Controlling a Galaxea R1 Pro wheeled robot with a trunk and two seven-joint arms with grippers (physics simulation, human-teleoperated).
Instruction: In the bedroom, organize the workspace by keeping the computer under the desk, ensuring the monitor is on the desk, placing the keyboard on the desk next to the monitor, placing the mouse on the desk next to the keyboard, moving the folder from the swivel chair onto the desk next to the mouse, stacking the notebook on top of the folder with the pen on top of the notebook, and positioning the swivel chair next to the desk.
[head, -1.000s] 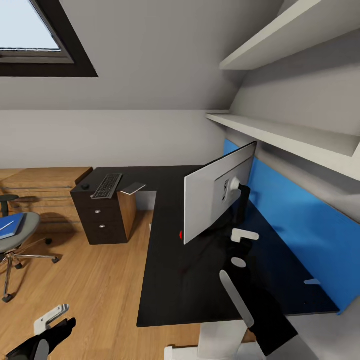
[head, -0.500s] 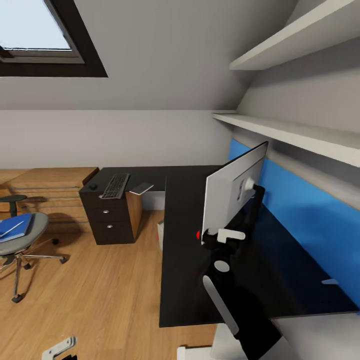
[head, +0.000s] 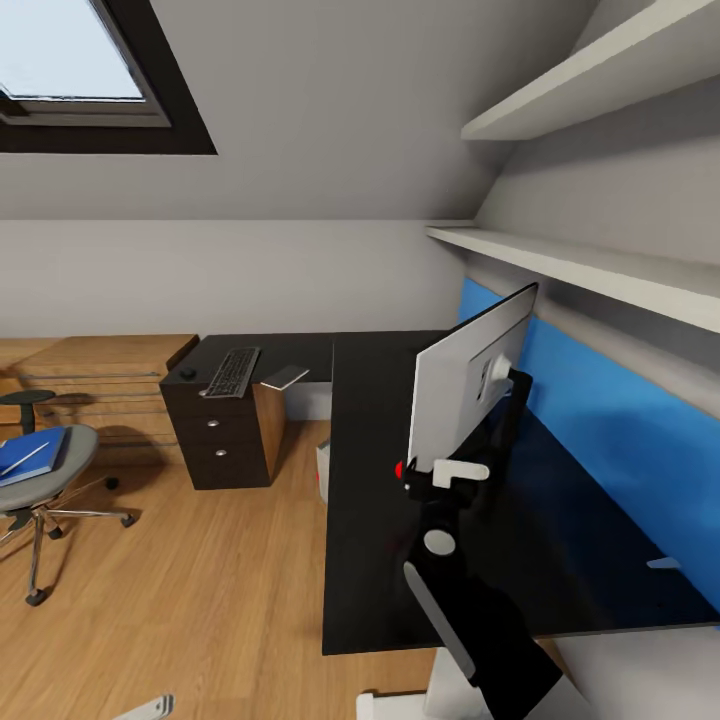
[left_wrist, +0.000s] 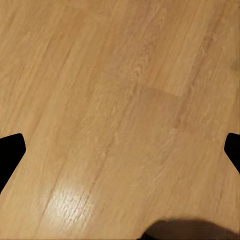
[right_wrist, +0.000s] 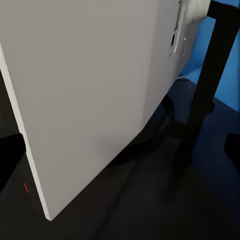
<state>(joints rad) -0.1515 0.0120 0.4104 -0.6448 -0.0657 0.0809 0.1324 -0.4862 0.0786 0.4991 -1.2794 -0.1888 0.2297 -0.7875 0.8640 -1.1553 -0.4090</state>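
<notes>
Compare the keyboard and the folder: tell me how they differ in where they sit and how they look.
The keyboard lies on the desk, above the drawer unit; the folder lies on the swivel chair's seat. The keyboard is dark grey with rows of keys; the folder is plain bright blue with a thin pale stick on it. Both lie flat.

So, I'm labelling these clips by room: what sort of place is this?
Likely an attic home office or bedroom study: a sloped ceiling with skylight, an L-shaped desk carrying a monitor, and a swivel chair.
</notes>
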